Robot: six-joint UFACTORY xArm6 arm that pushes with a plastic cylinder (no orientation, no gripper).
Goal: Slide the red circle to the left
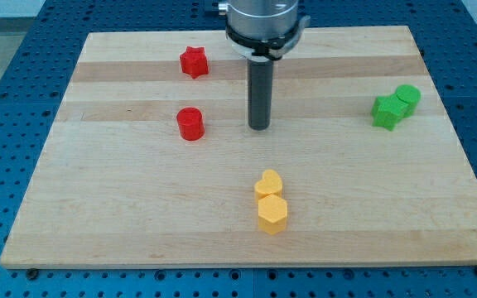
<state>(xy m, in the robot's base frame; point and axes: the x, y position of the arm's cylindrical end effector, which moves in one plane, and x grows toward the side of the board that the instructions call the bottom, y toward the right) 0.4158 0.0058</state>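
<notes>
Six small blocks are counted on the pale wooden board point(98, 215), which is laid on a blue perforated table point(7, 99) — two red, two yellow and two green. The red circle point(190, 123) is found in the left half of the board, at about mid-height, standing alone on bare wood. Above it, toward the view's top, a red star point(194, 62) is set well apart from it. The two yellow blocks are placed near the view's bottom, just right of centre: a yellow heart point(268, 183) is seen touching a yellow hexagon point(272, 213) directly below it. At the view's right, a green star-like block point(386, 112) is pressed against a green cylinder point(407, 98), which sits slightly higher and further right; the exact outline of the former cannot be made out with certainty. One dark rod is seen descending from the arm's grey mount at the view's top, and my tip point(259, 127) is set down on the board to the right of the red circle, near it but not touching — a strip of bare wood is left between them. The tip is roughly level with that block and well above the yellow pair. No fingers are carried by this arm, so nothing is held and no opening can be reported; only the plain rod end is shown
</notes>
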